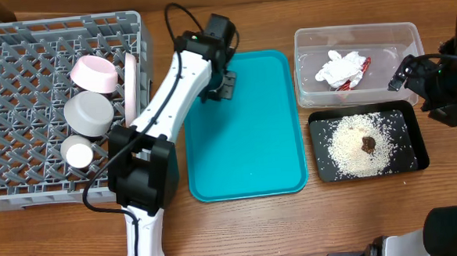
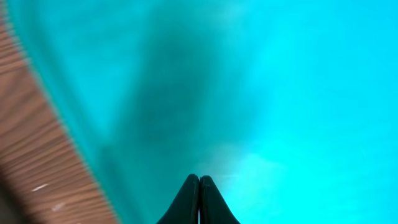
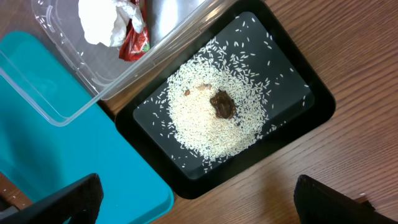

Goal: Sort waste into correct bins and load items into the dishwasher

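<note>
The grey dish rack (image 1: 21, 53) at the left holds the pink-sided dish (image 1: 94, 73), the grey metal bowl (image 1: 88, 113), the small white cup (image 1: 79, 155) and the white plate (image 1: 131, 84) standing on edge. The chopsticks are out of view. The clear tub (image 1: 310, 45) holds the crumpled tissue (image 1: 340, 69) and red wrapper (image 1: 364, 64). The black tray (image 1: 416, 145) holds rice (image 1: 353, 149) and the brown lump (image 1: 368, 143). My left gripper (image 1: 225, 85) is shut and empty (image 2: 199, 182) just above the teal tray. My right gripper (image 1: 407, 73) is open and empty (image 3: 199, 205) above the black tray's edge.
The teal serving tray (image 1: 244, 135) lies bare in the middle, between the rack and the bins. The right wrist view shows the rice (image 3: 205, 127), the lump (image 3: 222, 104), the tissue (image 3: 102, 22), the wrapper (image 3: 134, 40) and bare wooden table (image 3: 348, 162).
</note>
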Controlling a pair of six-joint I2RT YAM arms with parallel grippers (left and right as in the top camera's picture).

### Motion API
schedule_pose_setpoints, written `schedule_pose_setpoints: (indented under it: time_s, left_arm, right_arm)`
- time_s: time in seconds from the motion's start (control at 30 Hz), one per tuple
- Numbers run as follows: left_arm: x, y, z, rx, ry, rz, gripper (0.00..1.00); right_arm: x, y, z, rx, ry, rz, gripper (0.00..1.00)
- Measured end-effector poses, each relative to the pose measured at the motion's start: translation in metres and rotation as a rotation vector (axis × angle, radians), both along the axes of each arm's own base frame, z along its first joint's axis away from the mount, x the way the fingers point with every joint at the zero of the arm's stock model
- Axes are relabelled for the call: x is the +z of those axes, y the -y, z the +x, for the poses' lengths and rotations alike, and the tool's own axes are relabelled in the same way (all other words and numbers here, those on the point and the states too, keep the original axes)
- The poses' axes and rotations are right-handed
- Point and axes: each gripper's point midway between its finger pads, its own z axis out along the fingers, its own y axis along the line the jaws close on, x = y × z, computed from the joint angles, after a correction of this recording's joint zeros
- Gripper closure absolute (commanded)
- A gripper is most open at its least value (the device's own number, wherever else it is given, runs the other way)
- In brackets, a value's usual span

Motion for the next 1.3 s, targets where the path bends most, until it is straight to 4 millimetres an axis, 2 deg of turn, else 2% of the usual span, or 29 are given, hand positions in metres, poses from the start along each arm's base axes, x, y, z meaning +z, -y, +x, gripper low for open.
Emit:
schedule_pose_setpoints:
  time_s: [0.13,0.33,0.7,0.87,0.97,1.3]
  left_arm:
    - [0.001,0.027,-0.009,-0.003,-0.017,-0.066,0.96]
    - [-0.004,0.036,-0.019,0.036,-0.031,-0.053,0.96]
    - [-0.059,-0.004,-0.048,0.087,-0.13,0.091,0.96]
    - [-0.08,-0.03,-0.062,0.118,-0.182,0.156,0.96]
    - [-0.087,-0.046,-0.066,0.148,-0.205,0.172,0.96]
    - [-0.088,-0.083,-0.048,0.26,-0.171,0.158,0.96]
  right_arm:
    - [0.0,0.0,0.0,0.0,-0.001,0.0,0.0]
    - [0.0,0.0,-0.001,0.0,-0.002,0.001,0.0]
    - [0.0,0.0,-0.001,0.0,-0.003,0.0,0.0]
    - [0.0,0.0,-0.001,0.001,-0.004,0.001,0.0]
    - [0.0,0.0,-0.001,0.0,-0.004,0.001,0.0]
    - [-0.001,-0.001,-0.003,0.0,-0.013,0.003,0.0]
